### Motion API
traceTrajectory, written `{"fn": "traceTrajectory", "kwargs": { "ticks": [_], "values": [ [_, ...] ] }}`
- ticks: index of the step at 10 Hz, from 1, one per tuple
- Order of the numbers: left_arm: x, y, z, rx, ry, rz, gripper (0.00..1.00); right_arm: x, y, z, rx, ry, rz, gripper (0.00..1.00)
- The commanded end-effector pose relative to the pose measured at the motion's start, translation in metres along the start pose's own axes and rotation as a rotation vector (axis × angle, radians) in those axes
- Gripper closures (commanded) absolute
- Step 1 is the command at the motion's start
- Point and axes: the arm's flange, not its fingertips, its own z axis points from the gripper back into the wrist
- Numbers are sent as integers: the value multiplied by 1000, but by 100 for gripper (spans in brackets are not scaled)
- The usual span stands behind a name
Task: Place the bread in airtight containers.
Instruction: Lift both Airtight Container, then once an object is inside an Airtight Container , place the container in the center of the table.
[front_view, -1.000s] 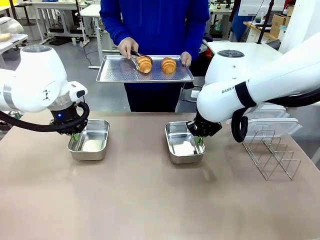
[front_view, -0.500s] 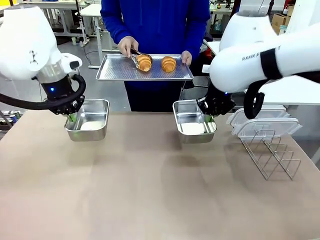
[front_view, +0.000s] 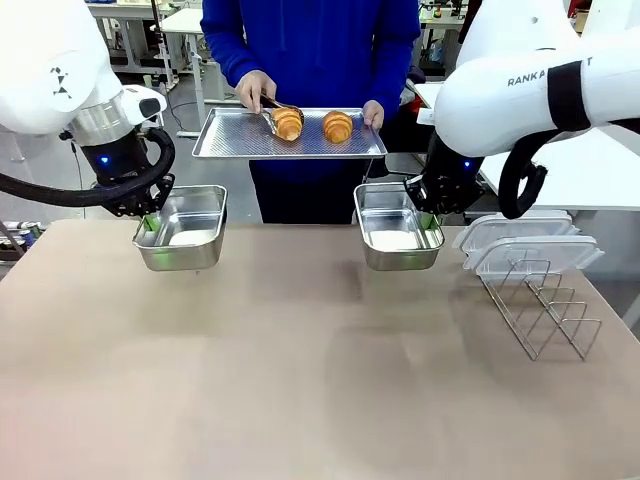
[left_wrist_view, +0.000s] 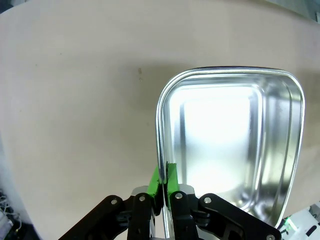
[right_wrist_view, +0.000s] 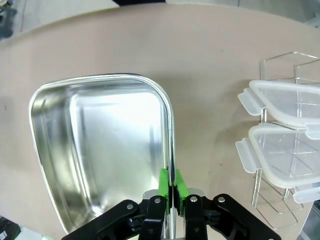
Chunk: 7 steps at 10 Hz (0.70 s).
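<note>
Two golden croissants, the left croissant (front_view: 289, 126) and the right croissant (front_view: 337, 129), lie on a perforated steel tray (front_view: 230, 143) that a person in blue holds at the table's far side. Tongs in the person's hand (front_view: 255, 93) pinch the left croissant. My left gripper (front_view: 148, 223) (left_wrist_view: 164, 181) is shut on the rim of the left steel container (front_view: 183, 242) (left_wrist_view: 230, 145), held above the table. My right gripper (front_view: 428, 220) (right_wrist_view: 172, 189) is shut on the rim of the right steel container (front_view: 396, 240) (right_wrist_view: 100, 150), also lifted. Both containers are empty and lidless.
Two clear clip lids (front_view: 525, 245) (right_wrist_view: 280, 135) rest on a wire rack (front_view: 540, 305) at the right of the table. The tan tabletop (front_view: 300, 380) is bare in front of the containers.
Both arms have raised their containers off the table. The person's tray and tongs have stayed put.
</note>
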Motion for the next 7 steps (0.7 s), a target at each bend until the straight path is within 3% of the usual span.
{"fn": "traceTrajectory", "kwargs": {
  "ticks": [1,7],
  "values": [
    [0,0,-1,0,2,3,100,0,0,0,-15,-6,2,100],
    [0,0,-1,0,2,3,100,0,0,0,-15,-6,2,100]
  ]
}}
